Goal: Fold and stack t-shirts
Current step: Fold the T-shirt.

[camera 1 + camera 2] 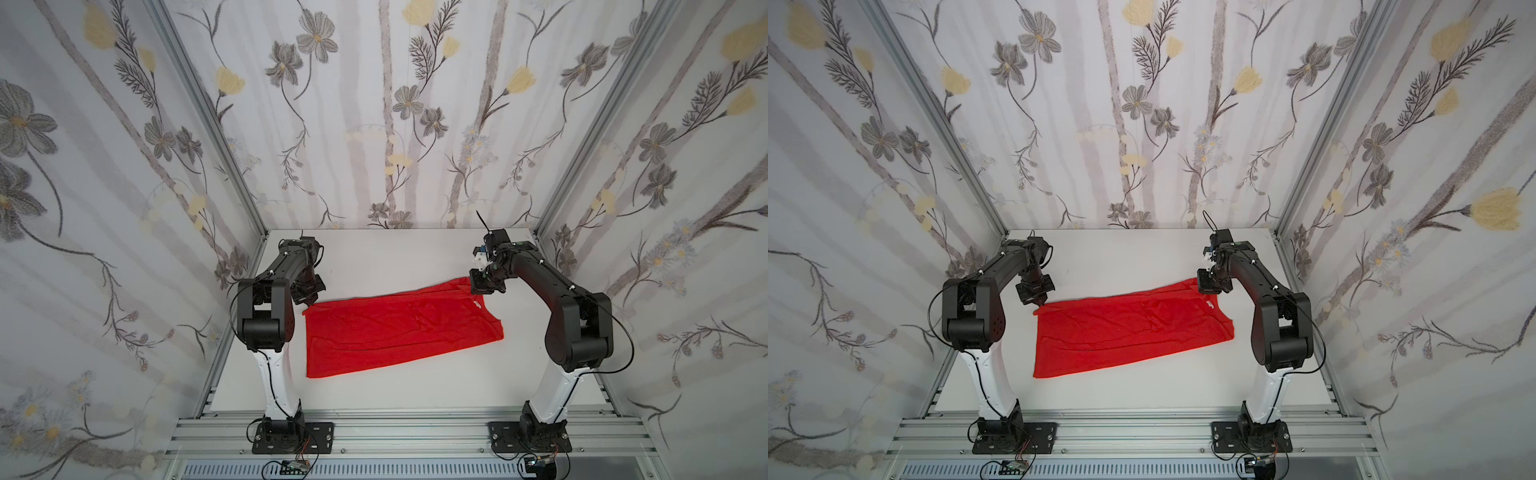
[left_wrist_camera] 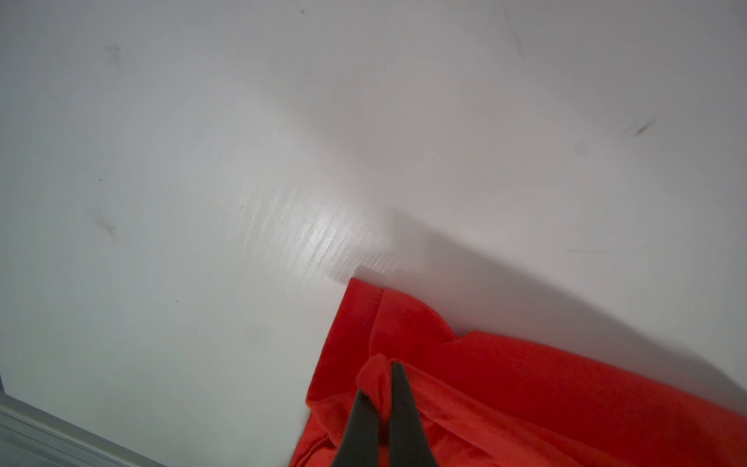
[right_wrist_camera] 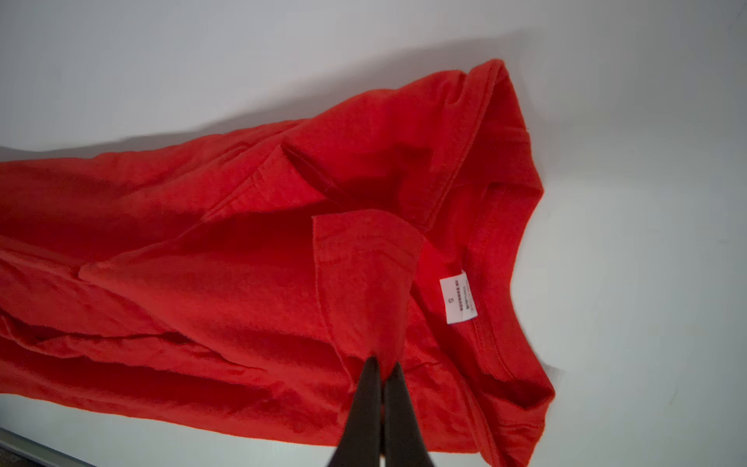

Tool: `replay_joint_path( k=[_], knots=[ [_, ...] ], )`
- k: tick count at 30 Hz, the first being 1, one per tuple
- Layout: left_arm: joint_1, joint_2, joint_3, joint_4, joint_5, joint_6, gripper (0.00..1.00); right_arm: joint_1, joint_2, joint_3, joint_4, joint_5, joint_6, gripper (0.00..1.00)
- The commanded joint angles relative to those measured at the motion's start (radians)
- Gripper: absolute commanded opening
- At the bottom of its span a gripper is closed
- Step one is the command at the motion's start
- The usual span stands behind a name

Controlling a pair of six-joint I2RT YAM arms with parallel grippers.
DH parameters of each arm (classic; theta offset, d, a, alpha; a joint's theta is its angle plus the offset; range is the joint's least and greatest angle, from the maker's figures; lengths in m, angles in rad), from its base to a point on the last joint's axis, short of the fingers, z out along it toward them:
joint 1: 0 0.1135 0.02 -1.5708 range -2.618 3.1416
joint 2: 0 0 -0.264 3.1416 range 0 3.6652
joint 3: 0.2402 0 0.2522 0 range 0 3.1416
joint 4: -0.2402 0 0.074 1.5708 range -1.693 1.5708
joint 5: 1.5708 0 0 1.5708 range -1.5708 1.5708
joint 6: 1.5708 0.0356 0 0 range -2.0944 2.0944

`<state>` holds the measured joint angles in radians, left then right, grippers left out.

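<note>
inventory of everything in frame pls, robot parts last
t-shirt: one, bright red, lying partly folded mid-table between the arms.
neck label: one, white, inside the collar at the shirt's right-arm end.
table: one, white, under the shirt.
walls: three sides, pale floral print, around the table.
rails: several, silver aluminium, along the front edge.
left arm: one, black and white, based on the rails.
right arm: one, black and white, based on the rails.
left gripper: one, black, shut on the shirt's far corner.
right gripper: one, black, shut on fabric near the collar.
</note>
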<state>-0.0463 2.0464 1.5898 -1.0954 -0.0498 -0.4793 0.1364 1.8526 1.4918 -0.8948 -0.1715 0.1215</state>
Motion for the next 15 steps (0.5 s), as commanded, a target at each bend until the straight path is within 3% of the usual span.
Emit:
replay_joint_path(
  k=[1,9,15],
  knots=[
    [-0.015,0.002,-0.034,0.014,0.002,-0.015,0.0,-0.001,0.012,-0.023,-0.01,0.037,0.037,0.0],
    [-0.064,0.024,-0.066,0.031,-0.014,-0.01,0.0,-0.001,0.017,-0.061,-0.01,0.062,0.061,0.0],
    [-0.066,-0.039,-0.077,0.01,-0.066,-0.033,0.0,-0.001,-0.022,-0.069,-0.012,0.082,0.06,0.0]
  ],
)
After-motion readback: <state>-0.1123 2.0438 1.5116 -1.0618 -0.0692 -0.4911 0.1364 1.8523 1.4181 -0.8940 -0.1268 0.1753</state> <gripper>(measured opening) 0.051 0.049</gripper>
